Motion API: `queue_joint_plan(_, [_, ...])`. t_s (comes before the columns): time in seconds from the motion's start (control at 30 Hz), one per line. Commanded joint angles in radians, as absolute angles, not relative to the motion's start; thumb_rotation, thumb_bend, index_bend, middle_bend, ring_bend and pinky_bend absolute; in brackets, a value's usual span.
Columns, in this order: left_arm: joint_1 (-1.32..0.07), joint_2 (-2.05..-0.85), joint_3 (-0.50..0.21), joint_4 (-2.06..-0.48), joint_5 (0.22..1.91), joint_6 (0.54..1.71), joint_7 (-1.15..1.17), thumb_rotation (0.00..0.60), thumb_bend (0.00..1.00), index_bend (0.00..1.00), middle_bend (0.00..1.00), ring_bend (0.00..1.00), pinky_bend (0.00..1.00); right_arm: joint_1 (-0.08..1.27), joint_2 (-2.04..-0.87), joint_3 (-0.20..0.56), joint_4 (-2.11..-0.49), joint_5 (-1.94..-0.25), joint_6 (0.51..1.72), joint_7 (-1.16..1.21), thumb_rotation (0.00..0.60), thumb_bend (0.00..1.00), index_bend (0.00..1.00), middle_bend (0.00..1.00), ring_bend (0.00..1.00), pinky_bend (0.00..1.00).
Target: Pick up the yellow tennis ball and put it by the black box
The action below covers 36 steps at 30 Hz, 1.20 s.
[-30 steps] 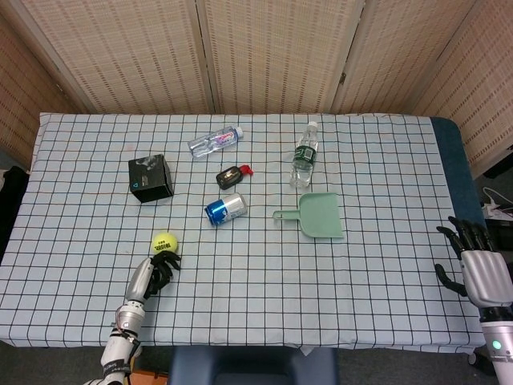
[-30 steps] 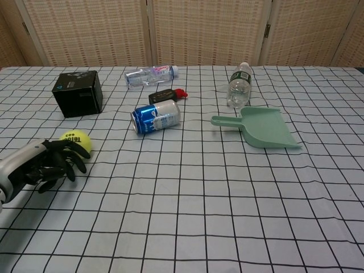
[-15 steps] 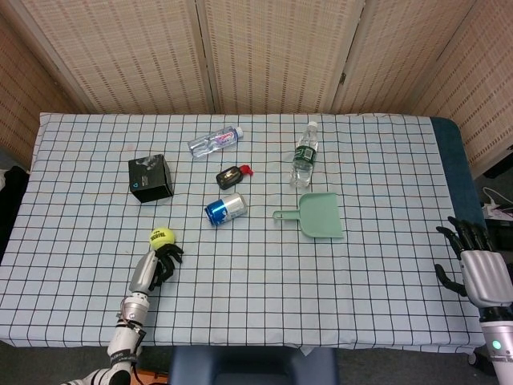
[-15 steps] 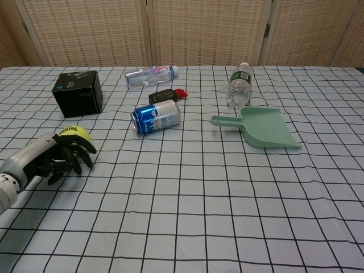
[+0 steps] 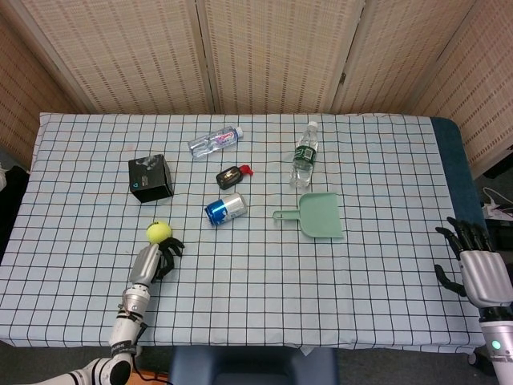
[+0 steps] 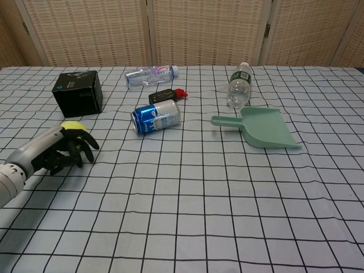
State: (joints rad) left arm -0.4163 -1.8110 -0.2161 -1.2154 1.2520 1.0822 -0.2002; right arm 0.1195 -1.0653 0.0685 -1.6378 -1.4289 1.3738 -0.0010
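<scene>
Ball (image 5: 159, 231) sits on the cloth just beyond my left hand (image 5: 163, 255), fingertips curled behind it, not gripping. Box (image 5: 151, 178) lies farther along the same line. Right hand (image 5: 474, 261) idle, fingers spread, well apart.

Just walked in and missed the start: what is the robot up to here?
The left hand is at the yellow tennis ball on the checked table, fingers curled beside it; whether it grips the ball is unclear. The ball lies a little in front of the black box. The right hand hangs open off the table's right edge, holding nothing.
</scene>
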Motion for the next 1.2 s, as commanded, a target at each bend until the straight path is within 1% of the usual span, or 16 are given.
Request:
queue_joint_plan(0.03, [-0.429, -1.791, -0.202, -1.197, 1.269, 1.097, -0.118, 0.6, 0.95, 0.44, 0.47, 0.51, 0.83, 0.12, -1.066, 0.067, -1.638, -1.431, 1.373, -0.001, 0.6, 0.31, 0.18, 0.04, 0.0, 0.01])
queue_joint_plan(0.33, [-0.465, -1.772, -0.184, -1.134, 1.296, 1.098, 0.003, 0.6, 0.95, 0.45, 0.47, 0.51, 0.82, 0.121, -1.066, 0.064, -1.639, -1.433, 1.37, -0.003, 0.6, 0.31, 0.18, 0.04, 0.0, 0.01])
queue_joint_plan(0.77, [-0.519, -1.806, -0.184, -1.052, 1.299, 1.054, 0.012, 0.6, 0.95, 0.45, 0.47, 0.5, 0.81, 0.123, -1.068, 0.064, -1.636, -1.428, 1.364, -0.007, 0.6, 0.31, 0.18, 0.04, 0.0, 0.01])
queue_joint_plan(1.2, [-0.595, -1.84, -0.207, -0.943, 1.307, 1.016, 0.01, 0.6, 0.95, 0.45, 0.47, 0.5, 0.8, 0.126, -1.07, 0.067, -1.631, -1.418, 1.357, -0.007, 0.6, 0.31, 0.18, 0.04, 0.0, 0.01])
